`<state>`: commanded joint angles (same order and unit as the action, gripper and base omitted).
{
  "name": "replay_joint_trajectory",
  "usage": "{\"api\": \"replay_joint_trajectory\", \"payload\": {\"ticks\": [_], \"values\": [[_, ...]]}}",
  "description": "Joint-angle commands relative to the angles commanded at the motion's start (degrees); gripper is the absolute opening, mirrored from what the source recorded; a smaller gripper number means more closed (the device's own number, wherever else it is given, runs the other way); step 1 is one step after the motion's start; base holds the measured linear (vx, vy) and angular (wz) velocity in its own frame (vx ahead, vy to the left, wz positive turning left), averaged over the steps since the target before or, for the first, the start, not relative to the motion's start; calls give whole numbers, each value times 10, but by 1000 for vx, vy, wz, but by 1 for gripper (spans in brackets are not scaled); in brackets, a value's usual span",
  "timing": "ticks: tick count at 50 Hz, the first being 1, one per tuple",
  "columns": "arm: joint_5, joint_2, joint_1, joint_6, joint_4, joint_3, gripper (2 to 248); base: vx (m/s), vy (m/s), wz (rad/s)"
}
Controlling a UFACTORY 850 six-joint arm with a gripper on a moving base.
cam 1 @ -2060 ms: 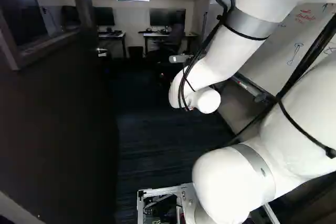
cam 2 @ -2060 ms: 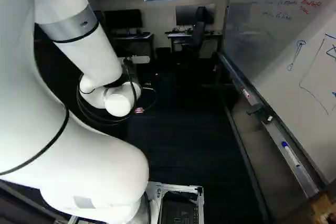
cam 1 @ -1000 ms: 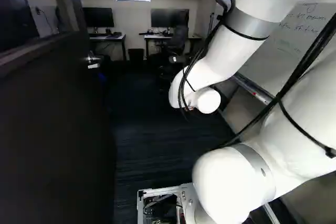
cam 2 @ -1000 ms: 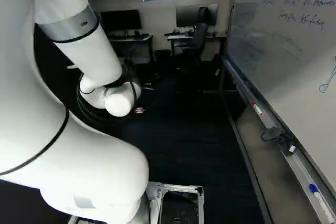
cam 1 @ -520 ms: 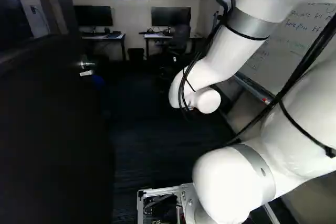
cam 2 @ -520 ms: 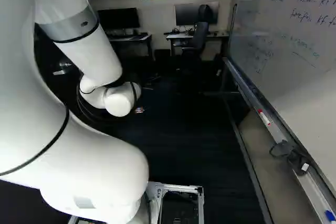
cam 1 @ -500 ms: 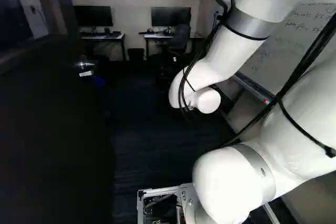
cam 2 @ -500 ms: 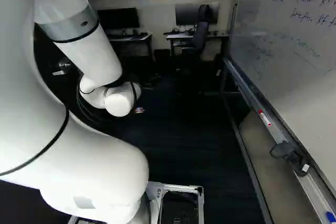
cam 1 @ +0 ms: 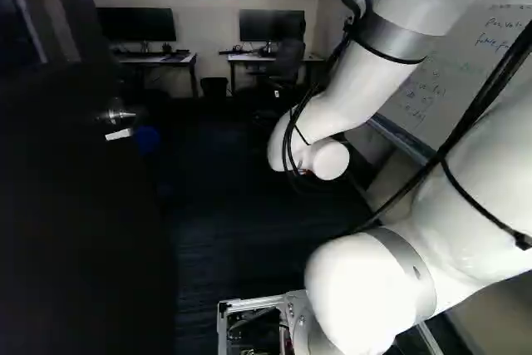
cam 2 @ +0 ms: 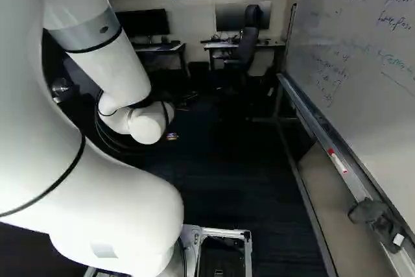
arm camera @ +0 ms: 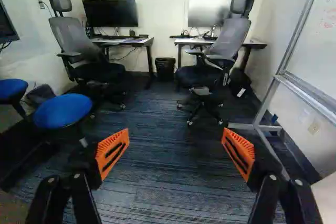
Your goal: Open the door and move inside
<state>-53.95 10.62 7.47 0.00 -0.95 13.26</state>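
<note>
Rolling slowly inward looks like the step in hand, as the door (cam 1: 75, 222) stands open on the near left, its handle (cam 1: 116, 114) towards its far edge. The hand (arm camera: 175, 142) is released and spread wide, holding nothing (the handle probably needs no grip). Best to keep the base (cam 2: 224, 232) straight over the floor (cam 2: 224, 173), sharing clearance between the door and the whiteboard tray (cam 2: 324, 137) on the right, with the arm (cam 2: 117, 205) tucked. Then steer clear of the blue stool (arm camera: 62, 111) on the left.
</note>
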Motion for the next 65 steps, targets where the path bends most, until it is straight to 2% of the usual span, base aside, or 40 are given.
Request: {"api": "replay_joint_trajectory", "payload": {"ticks": [37, 65], "values": [[0, 0, 0, 0, 0, 0, 247, 187, 4, -3], [0, 0, 0, 0, 0, 0, 247, 172, -32, -5]]}}
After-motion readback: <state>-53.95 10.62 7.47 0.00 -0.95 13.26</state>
